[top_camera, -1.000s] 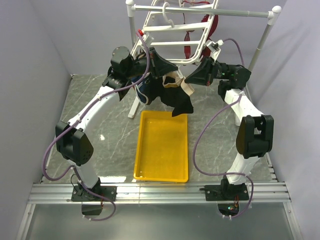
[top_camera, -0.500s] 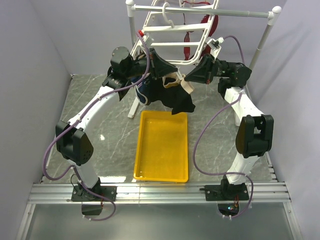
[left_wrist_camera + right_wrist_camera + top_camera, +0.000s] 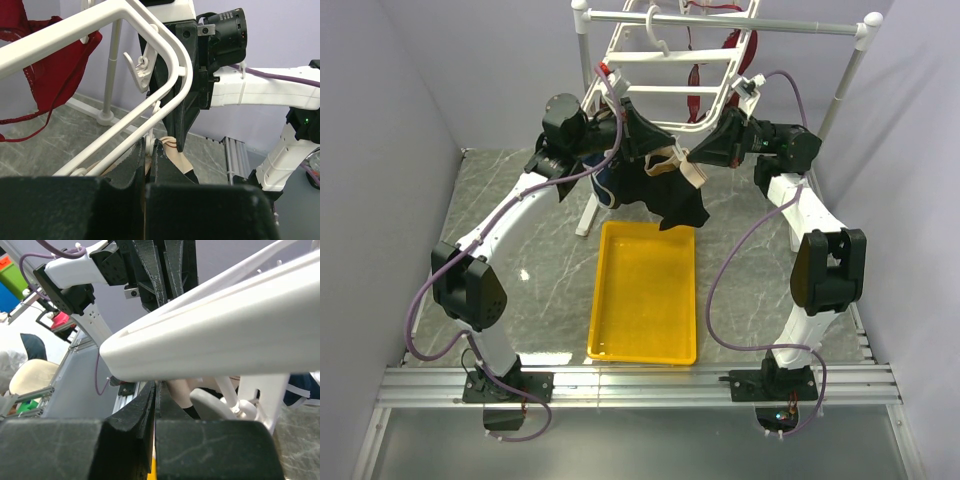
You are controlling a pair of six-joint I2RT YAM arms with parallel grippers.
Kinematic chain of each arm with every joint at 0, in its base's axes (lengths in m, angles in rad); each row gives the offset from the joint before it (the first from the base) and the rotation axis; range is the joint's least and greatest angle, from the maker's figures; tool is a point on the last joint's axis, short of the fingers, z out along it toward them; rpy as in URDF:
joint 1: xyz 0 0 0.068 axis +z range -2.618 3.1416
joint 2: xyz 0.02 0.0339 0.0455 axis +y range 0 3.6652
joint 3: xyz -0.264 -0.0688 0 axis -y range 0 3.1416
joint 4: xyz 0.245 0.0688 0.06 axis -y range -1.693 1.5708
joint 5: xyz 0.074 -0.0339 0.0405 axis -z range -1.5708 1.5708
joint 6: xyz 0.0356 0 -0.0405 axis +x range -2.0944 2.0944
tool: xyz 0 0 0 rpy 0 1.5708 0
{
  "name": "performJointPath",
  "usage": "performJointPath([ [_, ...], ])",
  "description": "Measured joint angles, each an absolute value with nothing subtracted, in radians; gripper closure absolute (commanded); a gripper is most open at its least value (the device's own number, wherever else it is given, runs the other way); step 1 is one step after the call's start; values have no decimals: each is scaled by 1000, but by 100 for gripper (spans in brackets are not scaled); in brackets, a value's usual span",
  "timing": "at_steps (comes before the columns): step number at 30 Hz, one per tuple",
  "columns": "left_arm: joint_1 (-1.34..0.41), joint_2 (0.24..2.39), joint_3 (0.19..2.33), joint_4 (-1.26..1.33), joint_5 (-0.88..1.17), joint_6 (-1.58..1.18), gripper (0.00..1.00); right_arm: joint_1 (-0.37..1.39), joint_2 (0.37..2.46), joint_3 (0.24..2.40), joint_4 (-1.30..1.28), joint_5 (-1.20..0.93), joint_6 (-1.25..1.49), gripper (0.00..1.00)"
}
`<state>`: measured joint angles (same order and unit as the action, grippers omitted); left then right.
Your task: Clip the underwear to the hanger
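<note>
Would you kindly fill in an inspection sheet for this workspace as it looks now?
Surface: grey marbled table with a yellow tray in the middle.
Job's things: underwear held up under the hanger; a white hanger clip seen at its waistband.
Clutter: navy pair behind the underwear; red garment on the hanger.
Grippers: left tool and right tool both shut, apparently pinching the white clip and the waistband respectively.
Cables: purple cables loop along each arm.
Surroundings: white pole stand carrying the hanger; plain walls.

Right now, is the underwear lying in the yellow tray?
No, the underwear hangs in the air just below the hanger, above the yellow tray, whose floor is bare.
</note>
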<state>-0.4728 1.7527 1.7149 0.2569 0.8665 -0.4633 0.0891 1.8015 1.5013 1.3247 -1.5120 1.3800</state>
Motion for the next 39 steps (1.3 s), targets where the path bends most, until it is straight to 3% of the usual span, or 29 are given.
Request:
performJointPath([
  [7, -475, 1753, 1715, 245, 867, -427, 96, 90, 1802, 1501, 1324, -1512, 1379, 100],
  [12, -475, 1753, 1715, 237, 870, -411, 70, 90, 1802, 1501, 1324, -1512, 1379, 100],
  [22, -469, 1753, 1715, 223, 879, -443, 51, 90, 1802, 1502, 1325, -1510, 1380, 100],
  [29, -458, 1746, 1689, 250, 901, -505, 14, 86, 1802, 1502, 1324, -1510, 1386, 100],
  [32, -446, 1727, 1649, 266, 902, -521, 6, 79, 1804, 1506, 1324, -1511, 1396, 100],
  [35, -428, 1692, 1593, 287, 899, -535, 4, 70, 1805, 1506, 1325, -1511, 1409, 100],
  [39, -409, 1634, 1528, 305, 888, -538, 1, 59, 1805, 1506, 1327, -1511, 1436, 85],
])
